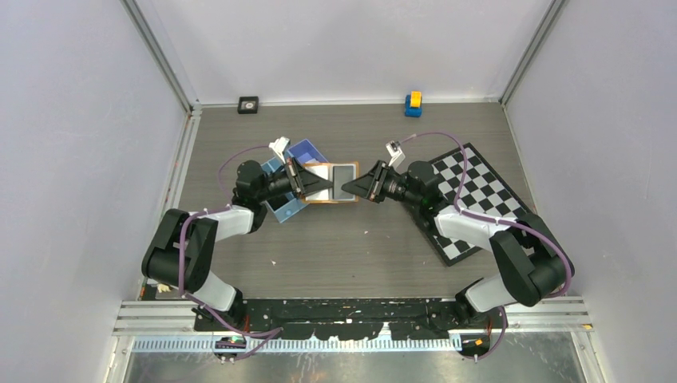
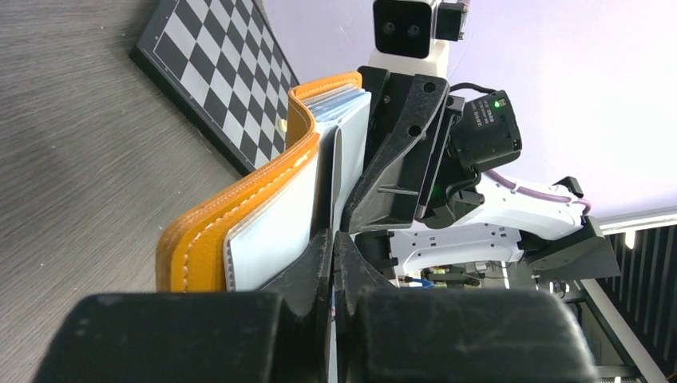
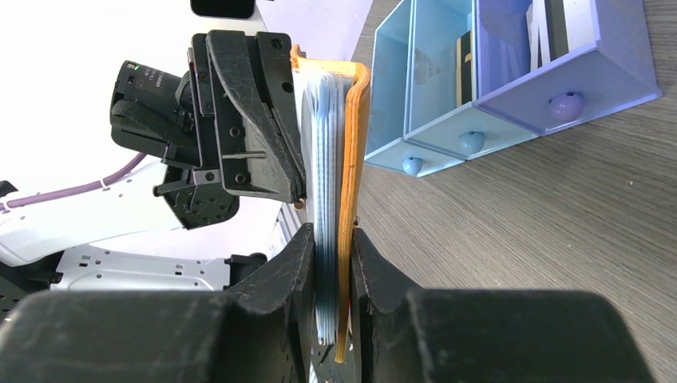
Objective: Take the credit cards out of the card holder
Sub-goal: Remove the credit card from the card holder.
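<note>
**Both arms pinch the card holder mid-desk**

From bases at the near edge, both arms bend and reach inward, wrists rolled sideways, tips facing each other. Left gripper: nearly closed, pinching a thin pale sheet above the orange cover, seemingly one of the credit cards. Right gripper: narrow, clamped on the card holder, cover plus card stack. The holder sits between them, mid-desk, slightly left. The top view shows it opened flat; only the wrist views show the layered stack edge-on. Blue tray lies below the holder's left side, under the left arm. Chessboard lies toward the right edge.
</note>
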You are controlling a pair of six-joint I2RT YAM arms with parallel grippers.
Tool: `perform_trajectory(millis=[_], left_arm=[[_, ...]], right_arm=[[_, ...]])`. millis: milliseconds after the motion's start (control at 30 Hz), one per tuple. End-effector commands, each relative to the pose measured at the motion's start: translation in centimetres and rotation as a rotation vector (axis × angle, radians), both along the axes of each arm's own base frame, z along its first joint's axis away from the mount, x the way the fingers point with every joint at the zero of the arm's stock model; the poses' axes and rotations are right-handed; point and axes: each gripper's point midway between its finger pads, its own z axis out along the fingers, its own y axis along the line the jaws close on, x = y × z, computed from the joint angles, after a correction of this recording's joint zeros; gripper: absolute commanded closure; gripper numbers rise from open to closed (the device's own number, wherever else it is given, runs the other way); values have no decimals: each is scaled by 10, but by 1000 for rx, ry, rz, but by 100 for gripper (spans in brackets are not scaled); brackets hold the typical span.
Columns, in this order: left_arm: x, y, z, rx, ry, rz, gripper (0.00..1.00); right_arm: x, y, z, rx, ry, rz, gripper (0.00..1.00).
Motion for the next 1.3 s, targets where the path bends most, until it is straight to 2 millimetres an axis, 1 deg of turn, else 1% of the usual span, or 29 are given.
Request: perform_trajectory(millis=[0,67,100,200,233,300,433,533,700,867,1067,1133,1167,1233,1267], left_arm=[[-19,-9,34,-67,-143,-92,99],[-17,-9,28,-49,-123,-88,99],[-15,-10,23,-32,-104,-84,97],[-10,-9,7,28,-56,-65,84],[-8,-9,-2,61,-18,-58,80],[-7,-7,-11,109,4,-46,76],[-5,-5,-15,156,-4,-28,73],[-3,-1,-25,220,11,-3,72],[-4,4,-22,272,-26,28,69],[-7,4,-22,336,-55,46,66],[-13,-5,-19,354,-94,19,66],[-16,-11,-16,331,-94,-9,66],[-20,-15,-12,292,-93,-39,67],[-24,-22,4,176,-110,-86,70],[-25,-24,12,123,-121,-100,73]], right_arm=[[-8,13,17,26,-48,56,91],[-10,13,22,39,-64,68,96],[-12,13,24,43,-70,75,99],[-17,13,33,66,-95,94,99],[-19,13,35,74,-100,100,99],[-21,13,40,85,-112,111,100],[-25,16,43,106,-115,139,100],[-27,18,45,118,-116,154,99],[-27,19,45,115,-120,155,99],[-28,21,43,104,-119,160,99],[-31,24,43,92,-129,171,100],[-31,24,41,87,-129,169,100],[-30,24,41,85,-127,168,100],[-29,24,40,79,-123,163,99],[-29,24,38,75,-118,159,97]])
